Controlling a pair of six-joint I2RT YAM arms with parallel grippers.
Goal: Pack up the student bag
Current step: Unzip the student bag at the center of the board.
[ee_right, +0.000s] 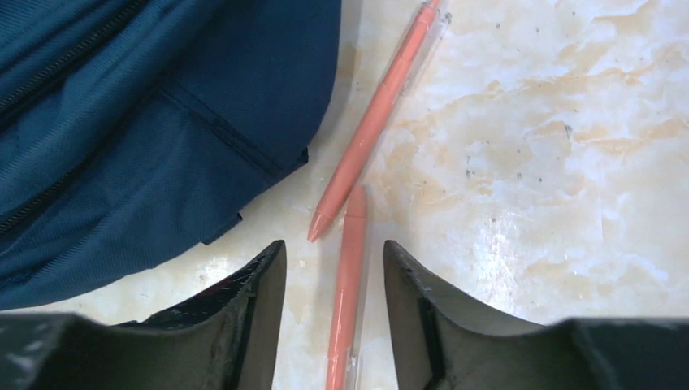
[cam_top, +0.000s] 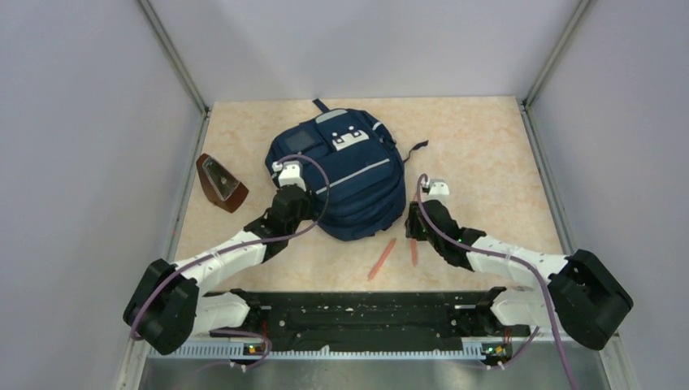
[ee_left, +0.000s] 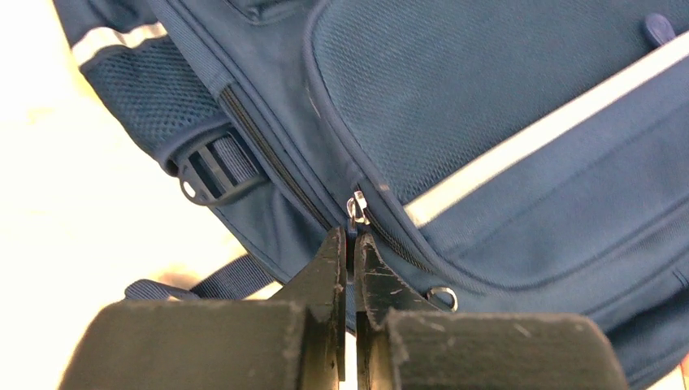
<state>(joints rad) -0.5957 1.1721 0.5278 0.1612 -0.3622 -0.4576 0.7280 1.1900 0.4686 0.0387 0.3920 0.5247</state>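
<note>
Pinching, we think, its metal zip pull, our left pincer meets the large navy fabric backpack, grey-striped.

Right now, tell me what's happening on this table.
The left gripper has its jaws shut on a zip pull at the side of the student bag, which lies flat on the table. The right gripper hovers with open jaws on either side of one orange pen; a second orange pen lies just ahead of it, beside the bag. Neither pen is packed yet.
</note>
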